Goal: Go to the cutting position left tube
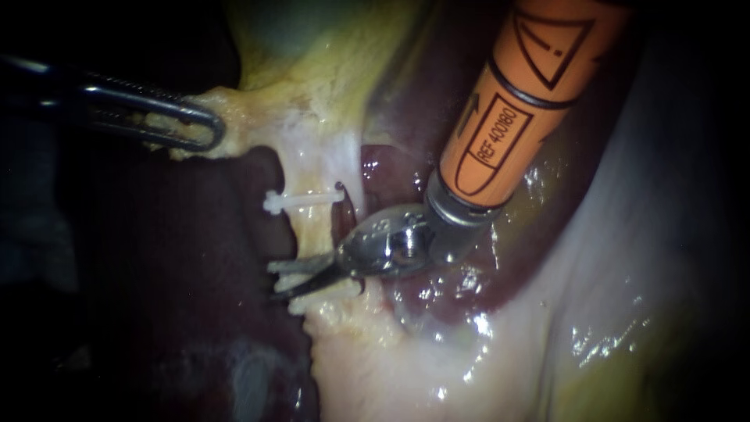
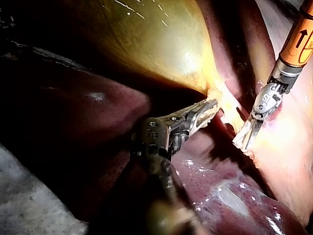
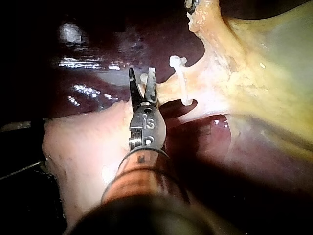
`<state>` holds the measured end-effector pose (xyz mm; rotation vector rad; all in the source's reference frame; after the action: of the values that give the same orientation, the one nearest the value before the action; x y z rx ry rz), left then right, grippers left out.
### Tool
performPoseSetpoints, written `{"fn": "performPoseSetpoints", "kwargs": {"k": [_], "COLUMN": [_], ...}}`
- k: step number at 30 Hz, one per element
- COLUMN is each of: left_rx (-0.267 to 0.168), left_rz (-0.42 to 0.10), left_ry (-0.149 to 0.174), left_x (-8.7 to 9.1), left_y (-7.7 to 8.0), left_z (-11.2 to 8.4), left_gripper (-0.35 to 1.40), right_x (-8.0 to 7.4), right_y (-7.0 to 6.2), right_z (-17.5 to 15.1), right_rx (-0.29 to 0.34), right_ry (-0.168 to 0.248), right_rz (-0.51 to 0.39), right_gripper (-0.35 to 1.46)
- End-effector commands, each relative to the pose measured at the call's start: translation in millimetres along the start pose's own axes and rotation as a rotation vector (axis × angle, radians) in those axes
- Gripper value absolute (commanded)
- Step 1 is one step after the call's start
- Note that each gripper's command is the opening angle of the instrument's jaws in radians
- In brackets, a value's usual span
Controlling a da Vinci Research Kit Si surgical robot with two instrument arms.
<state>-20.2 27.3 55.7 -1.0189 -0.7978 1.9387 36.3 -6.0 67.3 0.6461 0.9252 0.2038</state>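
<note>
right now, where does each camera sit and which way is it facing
Endoscope view: close over the tissue, facing the tube and its clips; the left instrument enters from the left, the right instrument from the upper right.
Left wrist view: on the left arm, looking along the left instrument to the gallbladder it holds; the right instrument is beyond.
Right wrist view: on the right arm, looking along the right instrument at the tube.
Shared: all three show the right instrument at the tube.

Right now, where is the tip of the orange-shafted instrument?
In the endoscope view, the right instrument has its open jaws near the centre, lying across the pale tube, at the lower white clips.
</note>
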Motion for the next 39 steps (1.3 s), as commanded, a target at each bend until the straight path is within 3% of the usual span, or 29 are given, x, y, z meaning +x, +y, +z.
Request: {"fn": "performPoseSetpoints", "kwargs": {"k": [1, 9, 12, 15, 23, 31, 39], "left_rx": [0.0, 0.0, -0.001, -0.001, -0.002, -0.003, -0.003], "left_rz": [0.0, 0.0, 0.0, 0.0, 0.001, 0.002, 0.002], "left_ry": [0.0, 0.0, 0.0, 0.0, -0.001, -0.001, -0.001], "left_x": [0.0, 0.0, 0.0, 0.0, -0.1, -0.1, -0.1], "left_y": [0.0, -0.1, -0.1, -0.1, -0.4, -0.7, -0.8], "left_z": [0.0, 0.0, 0.0, 0.0, -0.1, -0.3, -0.3], "left_gripper": [-0.35, -0.35, -0.35, -0.35, -0.35, -0.35, -0.35], "right_x": [0.0, 0.1, 0.1, 0.1, 0.2, 0.2, -1.2], "right_y": [0.0, -0.1, -0.2, -0.3, -1.0, -2.1, -1.7], "right_z": [0.0, 0.0, -0.1, -0.1, -0.8, -5.3, -7.3], "right_rx": [0.0, 0.001, 0.001, 0.002, 0.009, 0.037, 0.047], "right_ry": [0.0, 0.0, 0.003, 0.009, 0.024, 0.039, 0.039], "right_rz": [0.0, -0.001, -0.001, -0.001, -0.003, -0.005, -0.009], "right_gripper": [0.36, 0.42, 0.56, 0.81, 1.08, 1.13, 1.2]}}
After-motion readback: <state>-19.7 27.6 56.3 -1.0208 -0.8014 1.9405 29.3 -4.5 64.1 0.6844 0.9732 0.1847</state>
